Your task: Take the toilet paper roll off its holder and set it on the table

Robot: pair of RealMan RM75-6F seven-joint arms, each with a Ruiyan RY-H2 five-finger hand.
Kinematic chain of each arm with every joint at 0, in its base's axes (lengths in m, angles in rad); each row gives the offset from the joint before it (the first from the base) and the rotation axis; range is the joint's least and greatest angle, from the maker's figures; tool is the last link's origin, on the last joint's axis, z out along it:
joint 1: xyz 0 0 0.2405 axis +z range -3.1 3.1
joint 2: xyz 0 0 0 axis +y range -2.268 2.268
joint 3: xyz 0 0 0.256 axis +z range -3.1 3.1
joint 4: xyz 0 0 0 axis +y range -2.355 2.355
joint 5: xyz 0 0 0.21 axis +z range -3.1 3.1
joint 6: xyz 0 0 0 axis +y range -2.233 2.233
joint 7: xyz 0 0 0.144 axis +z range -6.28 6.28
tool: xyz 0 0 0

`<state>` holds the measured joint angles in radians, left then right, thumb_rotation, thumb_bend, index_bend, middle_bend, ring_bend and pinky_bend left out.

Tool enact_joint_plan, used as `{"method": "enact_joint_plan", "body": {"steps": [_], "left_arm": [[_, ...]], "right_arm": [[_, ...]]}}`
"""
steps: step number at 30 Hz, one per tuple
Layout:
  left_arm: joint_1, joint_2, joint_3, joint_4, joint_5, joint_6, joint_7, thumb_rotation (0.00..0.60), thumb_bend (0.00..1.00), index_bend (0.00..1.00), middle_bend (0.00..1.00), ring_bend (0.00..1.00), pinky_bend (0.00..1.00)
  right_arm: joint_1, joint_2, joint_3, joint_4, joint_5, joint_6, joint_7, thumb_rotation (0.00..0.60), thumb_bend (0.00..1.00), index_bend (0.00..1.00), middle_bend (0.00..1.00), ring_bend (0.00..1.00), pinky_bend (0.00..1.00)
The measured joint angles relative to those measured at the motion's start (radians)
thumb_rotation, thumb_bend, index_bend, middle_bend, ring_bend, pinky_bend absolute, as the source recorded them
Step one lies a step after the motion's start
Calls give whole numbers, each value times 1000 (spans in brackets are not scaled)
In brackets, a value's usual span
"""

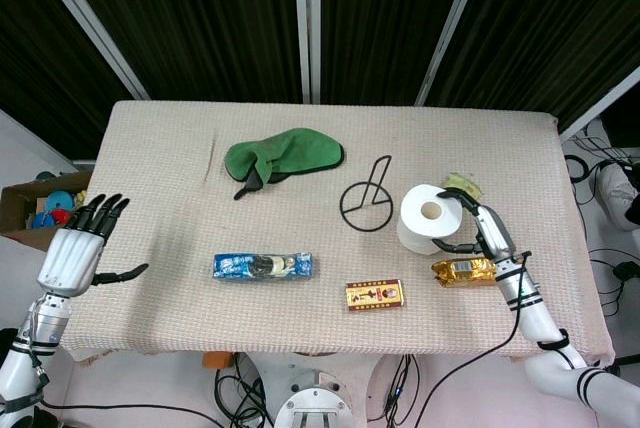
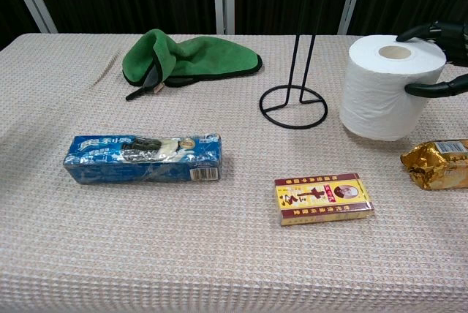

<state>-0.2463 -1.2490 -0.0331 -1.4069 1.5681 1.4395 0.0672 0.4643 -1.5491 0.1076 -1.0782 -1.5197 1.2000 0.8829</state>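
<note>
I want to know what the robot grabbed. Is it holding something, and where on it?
Yes: the right hand holds the toilet paper roll by its side. The left hand holds nothing.

We see our left robot hand (image 1: 72,253) with a ribbed silver-white back and slim black fingers, on a silver forearm ringed with a dark band. Our right robot hand (image 1: 478,228) matches: black fingers, silver casing, black-banded wrist, and a thin black cable running along the forearm.
</note>
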Motion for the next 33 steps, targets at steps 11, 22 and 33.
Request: {"method": "enact_joint_plan", "body": {"steps": [11,22,33], "left_arm": [[8,-3,-3,8,1,16,-12,187,96,73,76,70,209],[54,20,4,-10,-22,49,-9,191,96,73,77,70,209],[104,33,27,-26,-40,67,-2,190,96,73,71,69,209]], "right_arm": [[5,20,-42,10,-28,-16,41,600,0,0,0,0,0],[-78,153,-71,-122,-65,142,-185,600,10,0,0,0,0],[-291,313,-94,-352,16,329,-917,600,37,0,0,0,0]]}}
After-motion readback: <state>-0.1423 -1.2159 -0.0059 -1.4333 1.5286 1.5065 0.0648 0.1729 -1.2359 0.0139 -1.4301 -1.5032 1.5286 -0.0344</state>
